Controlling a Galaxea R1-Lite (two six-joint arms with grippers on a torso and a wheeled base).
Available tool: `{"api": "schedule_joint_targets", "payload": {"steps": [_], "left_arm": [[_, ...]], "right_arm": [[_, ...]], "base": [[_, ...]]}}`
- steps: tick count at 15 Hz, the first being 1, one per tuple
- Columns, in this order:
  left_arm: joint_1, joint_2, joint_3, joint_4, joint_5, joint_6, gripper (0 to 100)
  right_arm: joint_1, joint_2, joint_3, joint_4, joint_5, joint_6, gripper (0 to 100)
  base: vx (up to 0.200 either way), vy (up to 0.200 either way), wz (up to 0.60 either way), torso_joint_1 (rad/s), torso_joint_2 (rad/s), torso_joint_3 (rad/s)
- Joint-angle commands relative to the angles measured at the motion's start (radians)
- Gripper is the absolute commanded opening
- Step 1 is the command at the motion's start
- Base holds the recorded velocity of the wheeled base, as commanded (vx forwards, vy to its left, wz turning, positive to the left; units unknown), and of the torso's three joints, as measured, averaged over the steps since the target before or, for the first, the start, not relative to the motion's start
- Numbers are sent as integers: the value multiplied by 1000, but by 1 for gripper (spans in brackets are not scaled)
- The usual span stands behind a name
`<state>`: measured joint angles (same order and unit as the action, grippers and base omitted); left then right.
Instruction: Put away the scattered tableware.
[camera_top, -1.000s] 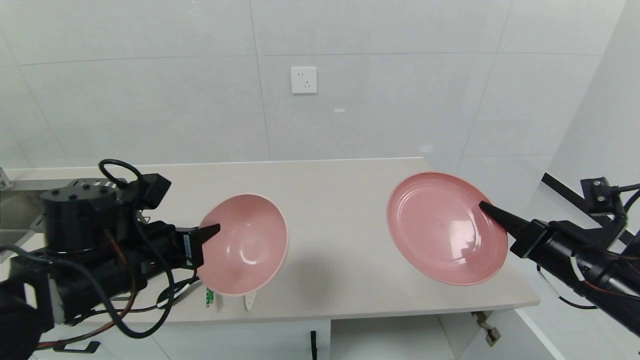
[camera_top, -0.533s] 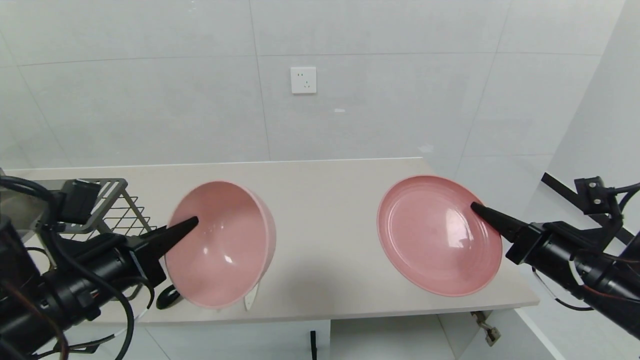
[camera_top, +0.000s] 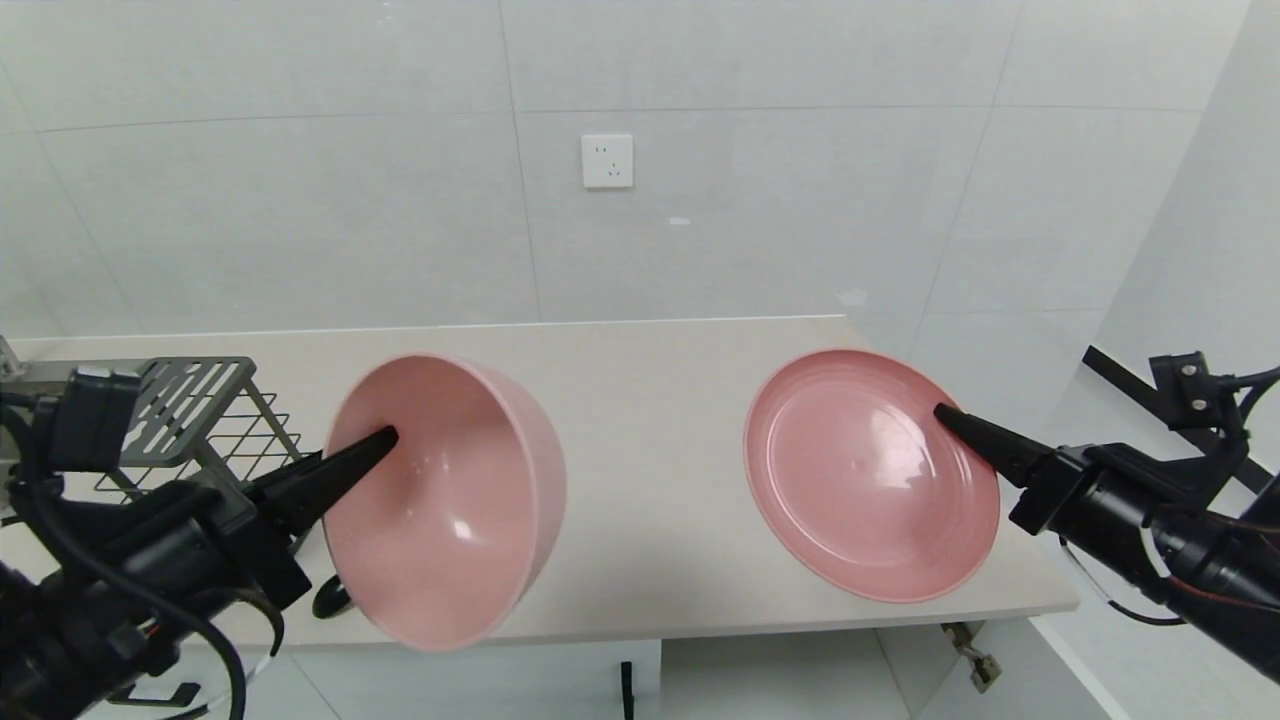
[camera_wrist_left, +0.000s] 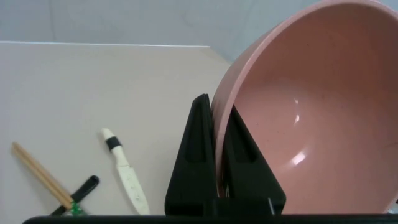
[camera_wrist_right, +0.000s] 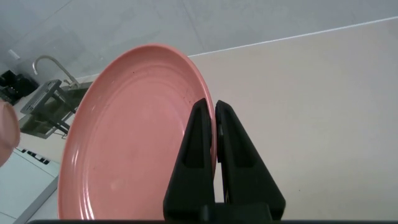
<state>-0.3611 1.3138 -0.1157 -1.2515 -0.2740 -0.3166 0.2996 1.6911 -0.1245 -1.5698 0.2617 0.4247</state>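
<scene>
My left gripper (camera_top: 385, 437) is shut on the rim of a pink bowl (camera_top: 450, 500), held tilted on edge above the counter's front left; the same left gripper (camera_wrist_left: 217, 118) pinches the pink bowl (camera_wrist_left: 311, 124) wall. My right gripper (camera_top: 940, 412) is shut on the rim of a pink plate (camera_top: 860, 475), held tilted above the counter's right end. The right gripper (camera_wrist_right: 210, 115) clamps the pink plate (camera_wrist_right: 130, 137) edge. On the counter lie a white knife (camera_wrist_left: 124, 171), wooden chopsticks (camera_wrist_left: 40, 174) and a black-handled utensil (camera_wrist_left: 84, 190).
A grey wire dish rack (camera_top: 195, 400) stands at the counter's left, with a sink tap (camera_wrist_right: 53, 68) beyond it. The beige counter (camera_top: 660, 400) ends at its right edge near the plate. A wall socket (camera_top: 607, 160) sits on the tiled wall.
The left arm has pulled back and left, swinging the bowl higher and more on edge, uncovering the dish rack. The plate has shifted slightly left with the right gripper.
</scene>
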Motion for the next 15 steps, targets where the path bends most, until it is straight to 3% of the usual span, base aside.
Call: {"api": "schedule_joint_targets", "payload": {"steps": [1, 4, 8, 12, 15], "left_arm": [[-39, -36, 50, -9, 6, 16, 0], [16, 19, 68, -17, 61, 68, 0], [16, 117, 80, -13, 121, 70, 0], [17, 128, 105, -57, 125, 71, 0], [57, 162, 99, -77, 130, 65, 0]], "right_arm": [[4, -1, 0, -1, 1, -1, 0], [3, -8, 5, -1, 1, -11, 0], [-4, -10, 0, -1, -9, -64, 0], [-4, -5, -24, -1, -39, -81, 0], [-7, -13, -37, -1, -42, -89, 0]], "base": [[0, 0, 0, 0, 0, 0], [0, 0, 0, 0, 0, 0], [0, 0, 0, 0, 0, 0], [0, 0, 0, 0, 0, 0], [0, 0, 0, 0, 0, 0]]}}
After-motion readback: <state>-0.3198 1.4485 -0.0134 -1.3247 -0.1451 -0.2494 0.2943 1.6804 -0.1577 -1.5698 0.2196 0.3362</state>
